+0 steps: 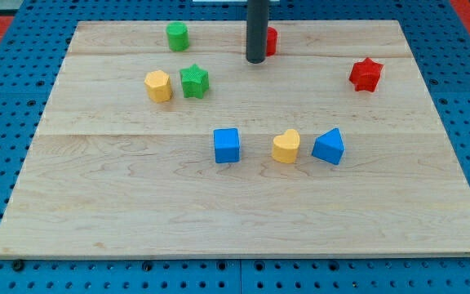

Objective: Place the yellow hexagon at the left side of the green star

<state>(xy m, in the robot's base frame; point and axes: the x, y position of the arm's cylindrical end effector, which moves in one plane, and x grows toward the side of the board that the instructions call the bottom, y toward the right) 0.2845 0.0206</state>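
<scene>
The yellow hexagon (159, 85) lies on the wooden board, just to the view's left of the green star (194, 81), with a small gap between them. My tip (255, 60) is at the view's top middle, well to the right of the star and touching neither block. It stands just left of a red block (271, 40) that the rod partly hides.
A green cylinder (177, 36) sits above the star. A red star (365, 74) is at the right. A blue cube (227, 145), a yellow heart (285, 146) and a blue triangular block (329, 147) form a row in the middle. The board (96, 220) ends on a blue pegboard.
</scene>
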